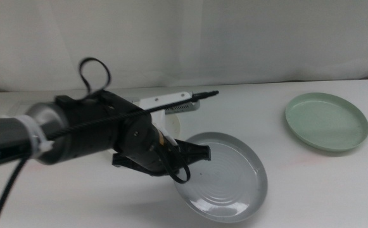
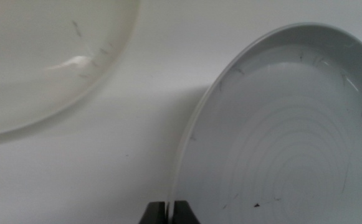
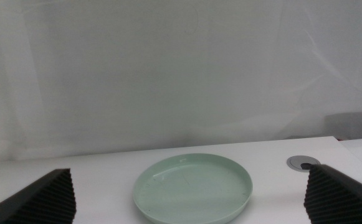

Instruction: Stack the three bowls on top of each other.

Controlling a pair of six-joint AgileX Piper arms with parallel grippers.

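Observation:
My left gripper (image 1: pixel 187 166) is shut on the left rim of the grey bowl (image 1: pixel 228 177) in the middle of the table. In the left wrist view the jaws (image 2: pixel 170 213) pinch that thin rim, and the grey bowl (image 2: pixel 280 137) casts a shadow beside them. It looks slightly tilted. The white bowl (image 2: pixel 43 56) lies just beyond it, mostly hidden behind the arm in the middle view, where only an edge of the white bowl (image 1: pixel 175 124) shows. The mint green bowl (image 1: pixel 326 120) rests flat at the right. My right gripper (image 3: pixel 188 173) is open, back from the green bowl (image 3: pixel 193 186), and out of the middle view.
A flat white piece with a dark cable is the wrist camera on the left arm. A small grey round fitting (image 3: pixel 302 163) is set in the table past the green bowl. A white curtain backs the table.

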